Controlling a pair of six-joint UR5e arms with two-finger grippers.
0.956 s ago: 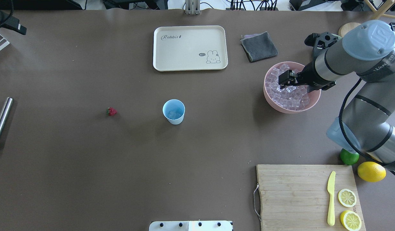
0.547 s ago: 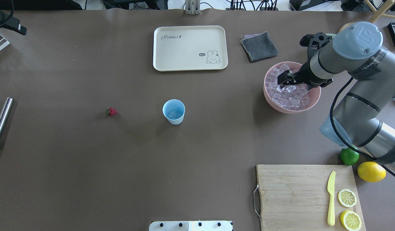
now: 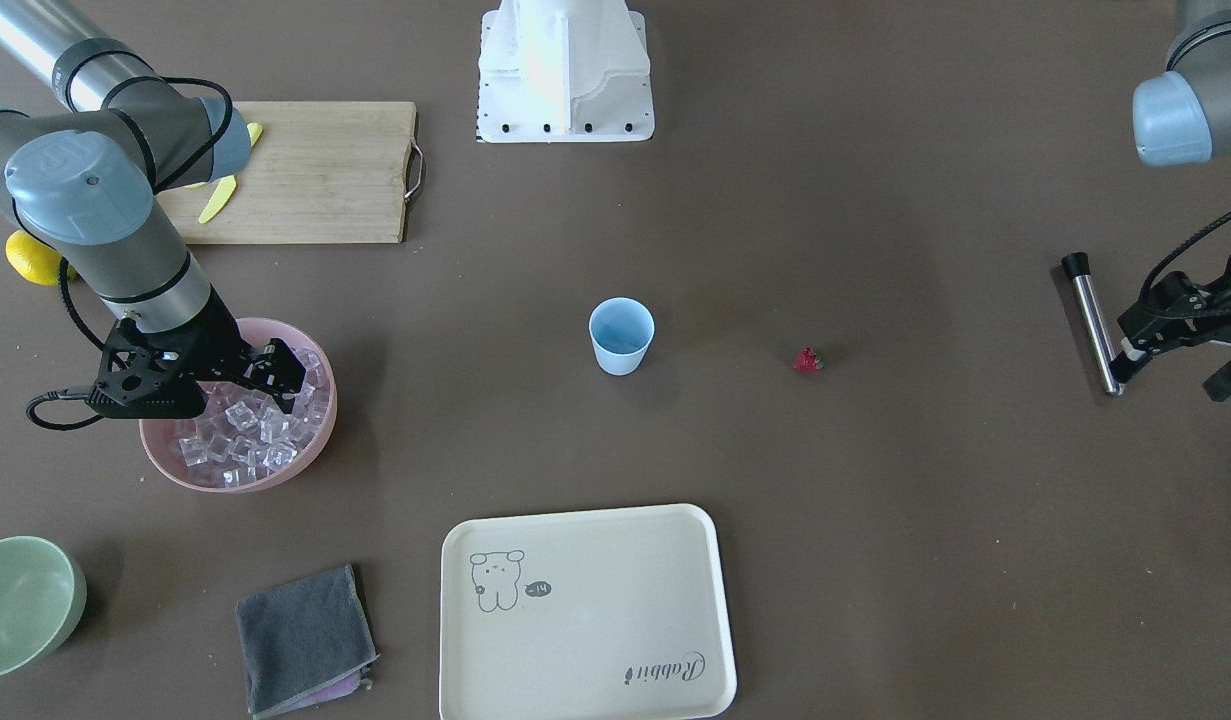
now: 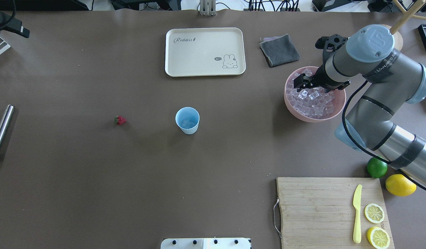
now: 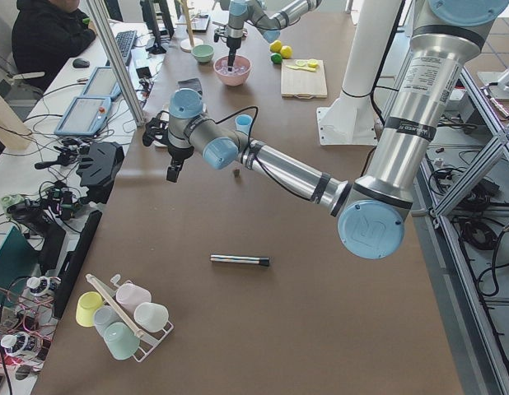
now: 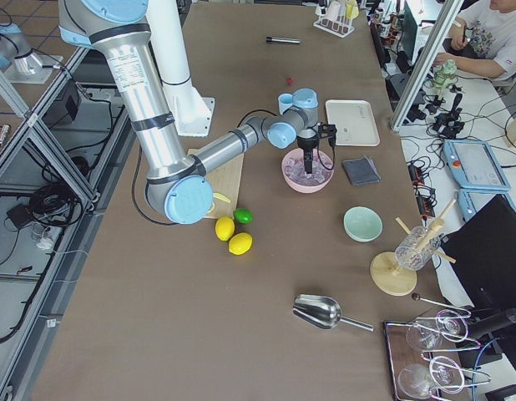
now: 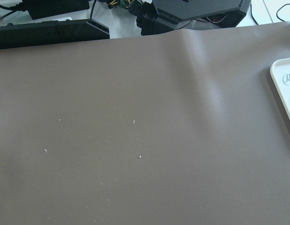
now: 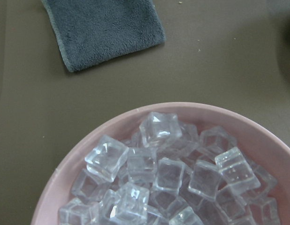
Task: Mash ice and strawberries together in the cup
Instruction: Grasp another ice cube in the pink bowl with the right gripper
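Your R pincer (image 4: 299, 83) hangs over ice (image 4: 316, 103) in pink bowl (image 4: 315, 119), nr surface's right edge; grip: can't tell.

Silver-grey arms (image 4: 372, 74) with pale-blue joint caps (image 4: 370, 38).

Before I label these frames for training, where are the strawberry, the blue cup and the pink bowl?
strawberry (image 4: 120, 120), overhead view, red body
blue cup (image 4: 189, 130), overhead view, outer wall
pink bowl (image 4: 313, 118), overhead view, outer wall

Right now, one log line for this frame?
right gripper: above ice in pink bowl, grip unclear | cup: upright | strawberry: on table, outside cup
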